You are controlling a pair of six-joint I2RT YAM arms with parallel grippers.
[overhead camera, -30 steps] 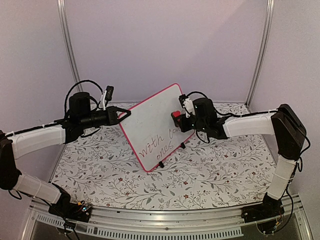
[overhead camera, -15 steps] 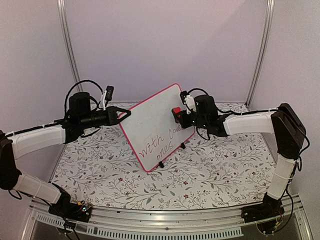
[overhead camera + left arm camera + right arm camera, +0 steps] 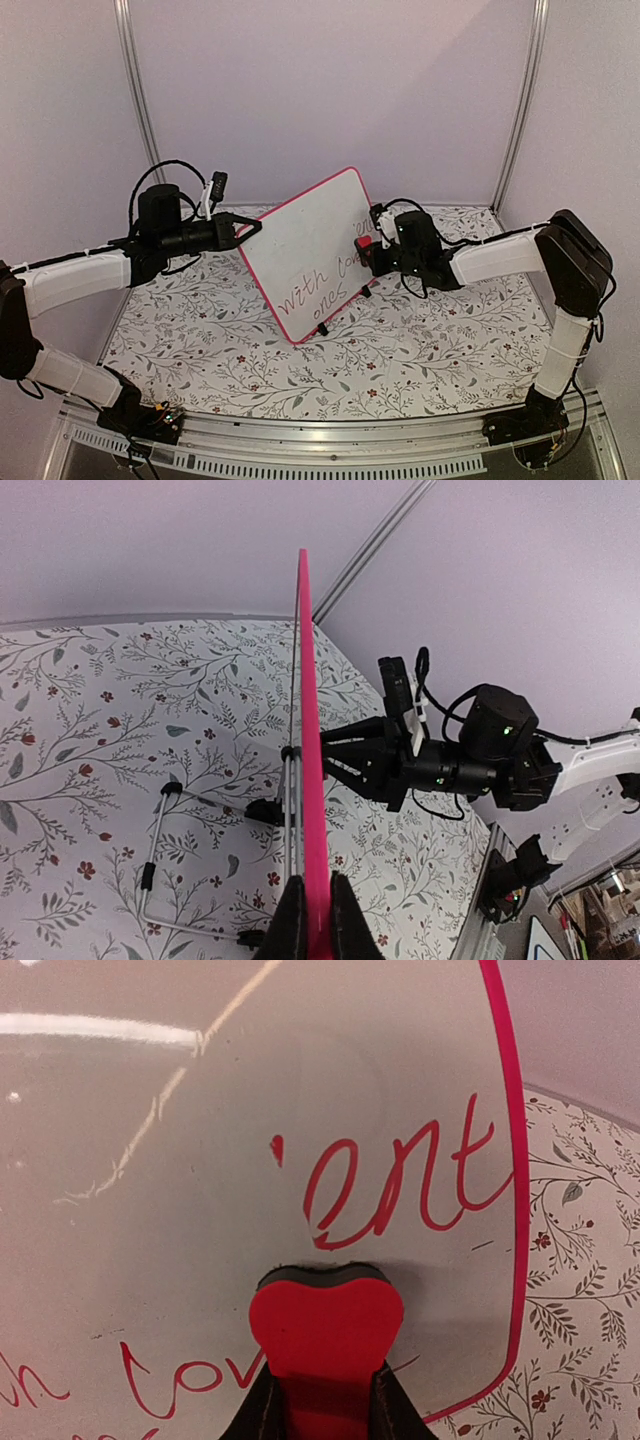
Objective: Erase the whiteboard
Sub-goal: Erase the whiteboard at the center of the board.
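The whiteboard (image 3: 312,250) stands tilted on the floral table, pink-framed, with red handwriting along its lower and right parts. In the right wrist view the whiteboard (image 3: 200,1160) fills the frame, with "ent" and "lov" legible. My left gripper (image 3: 252,227) is shut on the board's left edge; in the left wrist view my left gripper (image 3: 312,920) pinches the pink frame (image 3: 310,730) edge-on. My right gripper (image 3: 366,250) is shut on a red eraser (image 3: 364,243). That red eraser (image 3: 325,1322) presses its dark pad against the board just below "ent", between my right gripper's (image 3: 322,1412) jaws.
The board's wire stand (image 3: 155,865) with black feet rests on the floral tablecloth (image 3: 420,330) behind it. Pale walls and two metal posts (image 3: 135,90) enclose the back. The right arm (image 3: 470,765) shows beyond the frame in the left wrist view.
My right gripper with the eraser slid up and then down and to the right across the board's right part. The left arm and the board stayed put.
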